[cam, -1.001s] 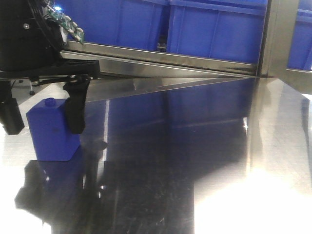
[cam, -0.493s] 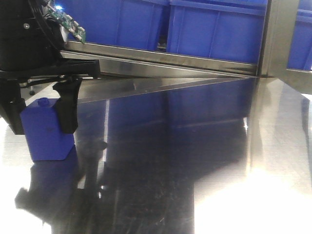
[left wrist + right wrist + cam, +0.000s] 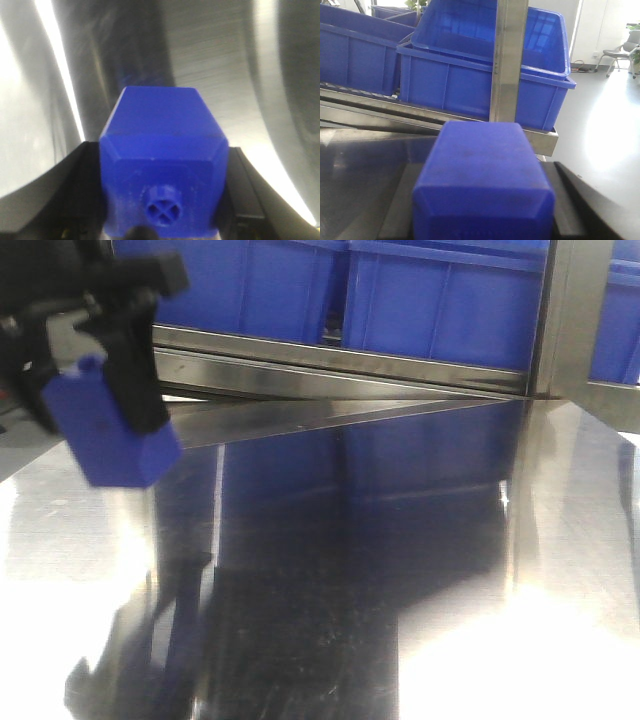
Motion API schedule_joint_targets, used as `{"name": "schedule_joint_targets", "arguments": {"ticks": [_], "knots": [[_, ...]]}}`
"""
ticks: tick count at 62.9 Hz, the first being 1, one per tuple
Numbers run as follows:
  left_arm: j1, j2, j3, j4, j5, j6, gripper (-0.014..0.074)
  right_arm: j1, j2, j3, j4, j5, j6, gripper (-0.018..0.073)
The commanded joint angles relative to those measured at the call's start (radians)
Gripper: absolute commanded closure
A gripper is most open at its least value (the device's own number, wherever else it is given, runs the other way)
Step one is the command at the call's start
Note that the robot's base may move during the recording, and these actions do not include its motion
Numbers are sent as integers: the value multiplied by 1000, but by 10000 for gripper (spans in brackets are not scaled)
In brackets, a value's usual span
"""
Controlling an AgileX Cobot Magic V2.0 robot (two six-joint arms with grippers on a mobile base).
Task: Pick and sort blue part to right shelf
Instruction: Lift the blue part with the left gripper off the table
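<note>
The left gripper (image 3: 92, 412) has hoisted a squat blue block (image 3: 112, 445) off the steel table (image 3: 400, 540), where it stood upright half a second ago. The block now hangs tilted in front of the left end of the right shelf's (image 3: 507, 60) front rail (image 3: 350, 365), level with that rail rather than well below it. Its dark reflection has slid down towards the near edge of the table. The left jaws pinch the block from both sides, and the left wrist view shows black fingers (image 3: 80, 195) flanking it and a small round knob (image 3: 164, 212) with a cross on its near end. In the right wrist view, the blue part (image 3: 482, 200) sits gripped between the jaws of the right gripper (image 3: 483, 166). It is held just in front of the shelf's steel upright, below the large blue bins (image 3: 470, 85). Shelf and bins are unchanged.
</note>
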Motion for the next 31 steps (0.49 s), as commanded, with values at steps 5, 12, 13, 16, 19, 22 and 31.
{"name": "schedule_joint_targets", "arguments": {"ticks": [5,12,13,16,19,22,31], "knots": [[8,-146,35,-135,-172,282,337,-7,8,-29,-8,-91,-6,145],[15,-220,118,-183,-306,299,338,-7,8,-29,-8,-91,-6,145],[17,-228,129,-186,-325,299,338,-7,8,-29,-8,-91,-6,145],[22,-253,161,-189,-373,299,338,-7,8,-29,-8,-91,-6,145],[33,-280,189,-189,-394,299,338,-7,8,-29,-8,-91,-6,145],[43,-303,220,-189,-405,299,338,-7,8,-29,-8,-91,-6,145],[84,-389,308,-189,-452,299,337,-7,8,-29,-8,-91,-6,145]]}}
